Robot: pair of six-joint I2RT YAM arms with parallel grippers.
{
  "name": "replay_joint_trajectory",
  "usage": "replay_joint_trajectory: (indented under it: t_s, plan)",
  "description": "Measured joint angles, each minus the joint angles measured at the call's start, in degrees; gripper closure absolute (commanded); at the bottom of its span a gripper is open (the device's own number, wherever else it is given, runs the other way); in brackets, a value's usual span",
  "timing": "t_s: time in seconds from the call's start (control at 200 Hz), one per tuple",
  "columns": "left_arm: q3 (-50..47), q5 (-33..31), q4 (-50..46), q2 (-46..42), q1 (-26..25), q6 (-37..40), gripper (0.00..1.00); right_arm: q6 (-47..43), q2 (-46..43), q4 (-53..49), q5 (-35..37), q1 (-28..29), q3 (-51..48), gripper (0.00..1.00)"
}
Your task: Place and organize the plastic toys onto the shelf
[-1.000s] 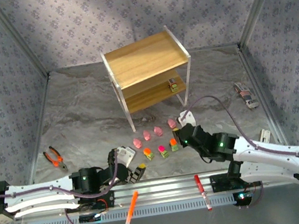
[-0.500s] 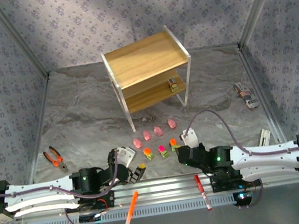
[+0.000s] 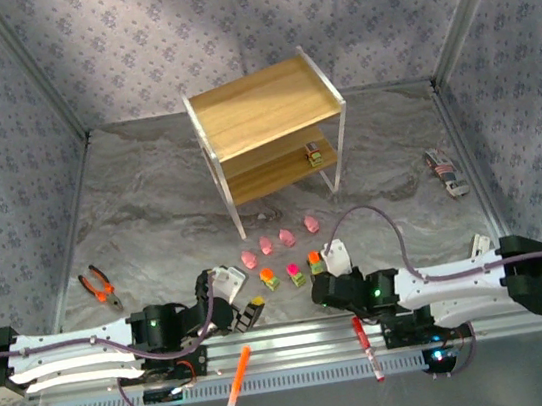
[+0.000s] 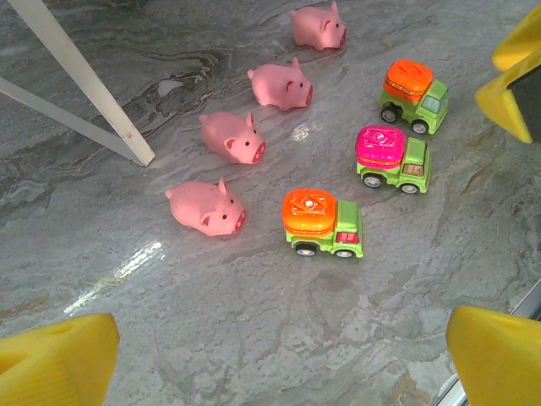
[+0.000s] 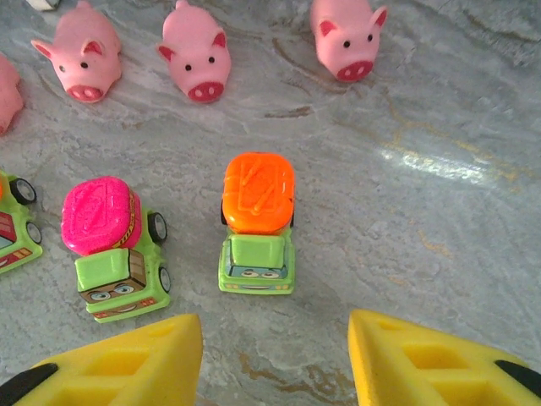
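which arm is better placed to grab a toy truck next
Right, likely: the open right gripper is lined up on the orange-topped truck, just ahead of its fingers. The left gripper, also open, has its nearest truck farther off.

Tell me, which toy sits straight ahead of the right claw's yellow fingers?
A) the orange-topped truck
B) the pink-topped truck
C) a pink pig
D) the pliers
A: in the right wrist view the orange-topped truck lies centred ahead of the gap of the open right claw, while the pink-topped truck sits off to one side.
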Motion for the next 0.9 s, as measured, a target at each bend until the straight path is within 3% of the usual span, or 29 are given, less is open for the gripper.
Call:
replay_joint_trajectory:
  t_s: [0.505,0.899]
  plan:
    - [0.00,-0.04,0.02,0.00,-0.07,-0.02,0.01,0.15,5.92,4.46,-3.65,-3.87,0.13,0.44]
    - [0.00,-0.04,0.00,0.00,-0.07,-0.02,0.01,-0.63,9.20,7.32,-4.98,-5.29,1.16,0.47]
